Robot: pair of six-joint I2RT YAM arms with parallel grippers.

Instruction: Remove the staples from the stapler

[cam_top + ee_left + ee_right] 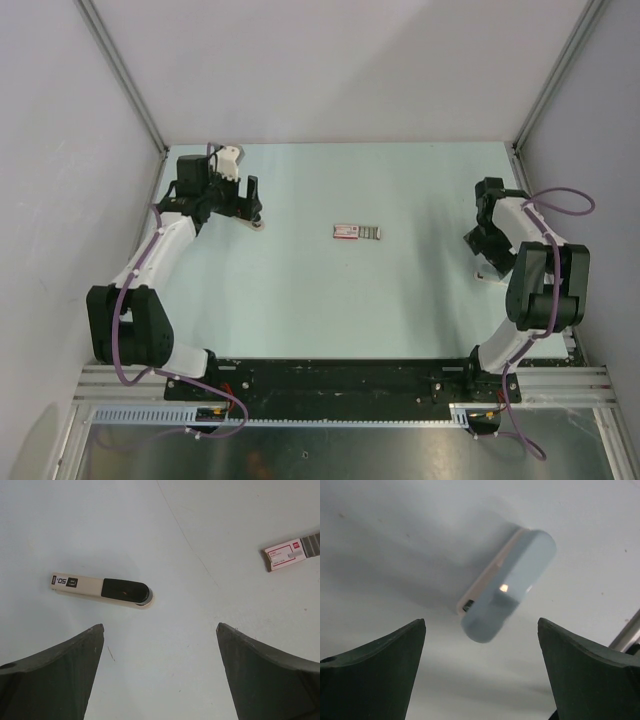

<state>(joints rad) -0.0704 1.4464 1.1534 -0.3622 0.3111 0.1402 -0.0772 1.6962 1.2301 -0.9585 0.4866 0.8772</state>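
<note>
A beige stapler (102,588) with a black top pad lies flat just ahead of my left gripper (160,625), which is open and empty; from above it shows as a pale bit (258,225) below that gripper (240,205). Short grey strips, the staples (371,233), lie mid-table against a red-and-white box (345,231); they show at the left wrist view's edge (311,542) beside the box (284,556). My right gripper (481,620) is open over a small pale blue and cream stapler-like thing (507,585), not touching it. Which one holds staples I cannot tell.
Grey enclosure walls with aluminium posts (125,75) close in the pale table (400,300) on three sides. The right gripper (485,255) stands near the right wall. A black rail (340,375) with both arm bases runs along the near edge.
</note>
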